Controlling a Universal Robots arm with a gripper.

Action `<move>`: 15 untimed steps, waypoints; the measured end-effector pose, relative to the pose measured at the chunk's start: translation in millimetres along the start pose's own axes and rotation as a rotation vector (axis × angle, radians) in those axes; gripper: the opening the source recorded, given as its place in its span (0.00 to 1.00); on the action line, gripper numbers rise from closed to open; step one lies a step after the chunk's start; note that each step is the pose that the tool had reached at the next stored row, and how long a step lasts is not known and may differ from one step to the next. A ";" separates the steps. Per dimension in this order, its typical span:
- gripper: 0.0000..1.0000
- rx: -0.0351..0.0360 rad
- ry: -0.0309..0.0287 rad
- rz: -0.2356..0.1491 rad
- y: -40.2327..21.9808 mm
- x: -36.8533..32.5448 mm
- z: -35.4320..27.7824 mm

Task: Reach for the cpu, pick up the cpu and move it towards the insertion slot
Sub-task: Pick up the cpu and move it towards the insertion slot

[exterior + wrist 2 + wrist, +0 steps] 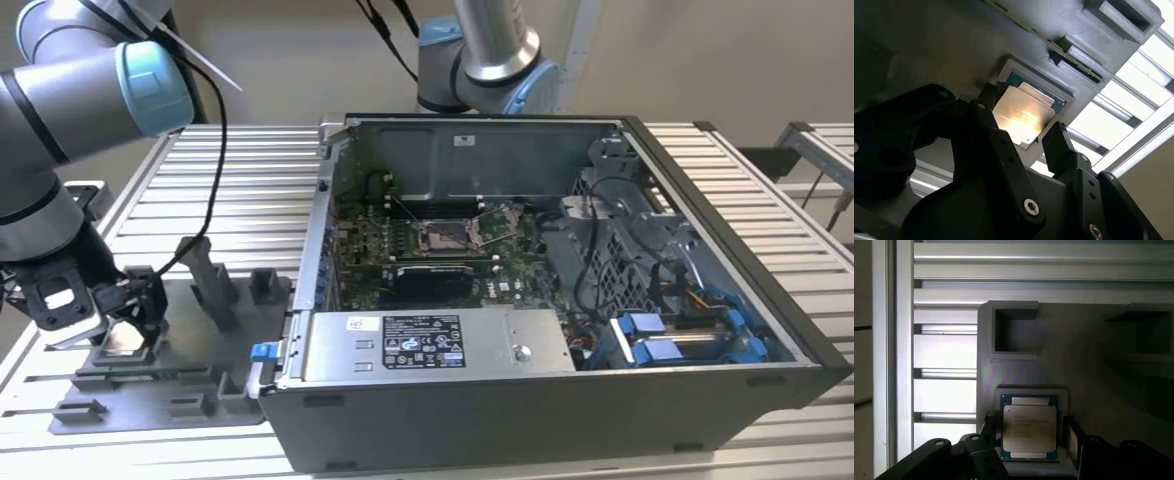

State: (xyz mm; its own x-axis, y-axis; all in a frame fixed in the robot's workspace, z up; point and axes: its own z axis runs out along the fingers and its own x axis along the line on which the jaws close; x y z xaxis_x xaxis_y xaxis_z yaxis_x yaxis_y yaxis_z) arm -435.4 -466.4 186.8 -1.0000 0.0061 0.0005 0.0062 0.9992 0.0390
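Note:
The cpu is a small square chip with a pale metal face and a green rim, lying flat in a pocket of the grey fixture plate. My gripper is lowered over it, with one black finger on each side of the chip and narrow gaps showing, so it is open. In the second wrist view the cpu glints between the fingers. In the exterior view my gripper is at the left over the fixture, far from the insertion slot inside the computer case.
The open computer case stands at the exterior view's right, with its power supply in front. Upright grey fixture blocks rise between my gripper and the case. A slatted aluminium table carries everything.

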 end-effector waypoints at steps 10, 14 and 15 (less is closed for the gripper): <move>0.00 0.0000 0.0001 0.000 0.0 0.0 0.2; 0.00 0.0001 0.0001 0.000 0.0 0.0 0.3; 0.00 0.0000 0.0000 0.000 0.0 0.0 0.4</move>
State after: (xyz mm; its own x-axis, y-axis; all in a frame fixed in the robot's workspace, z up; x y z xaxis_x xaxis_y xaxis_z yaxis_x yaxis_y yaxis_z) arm -435.4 -466.4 186.4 -1.0000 0.0062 0.0005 0.0062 0.9992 0.0390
